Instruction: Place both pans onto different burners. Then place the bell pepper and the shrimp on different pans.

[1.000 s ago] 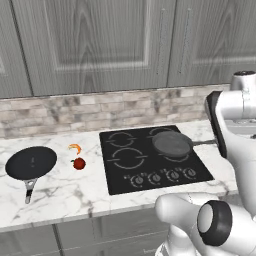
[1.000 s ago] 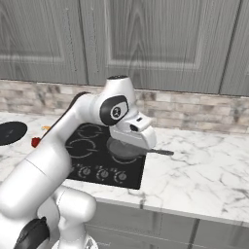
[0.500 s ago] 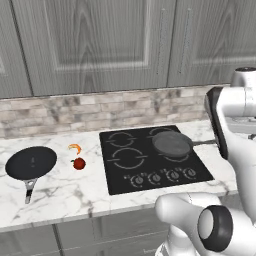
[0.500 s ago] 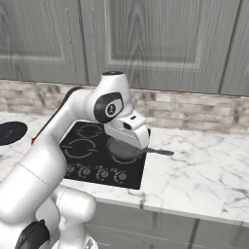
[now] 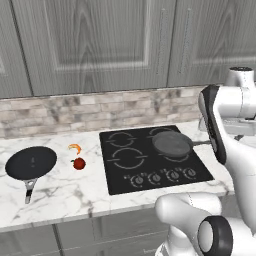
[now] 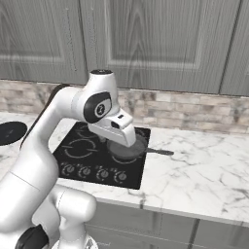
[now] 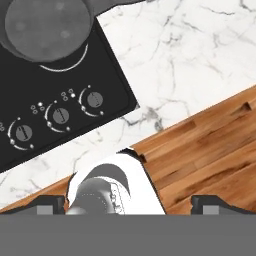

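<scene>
One grey pan [image 5: 171, 143] sits on the cooktop [image 5: 150, 177].

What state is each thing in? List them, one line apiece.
dark grey pan: set on a right-hand burner, empty.
black pan: on the counter left of the cooktop, empty.
bell pepper: on the counter, beside the black pan.
shrimp: on the counter, behind the pepper.
gripper: open, empty.

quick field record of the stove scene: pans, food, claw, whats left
grey pan: on the cooktop's front right burner
black pan: on the counter, left of the cooktop
shrimp: counter, just behind the bell pepper
claw: open, holding nothing
left to do: black pan to a burner, then both foods into pans
</scene>
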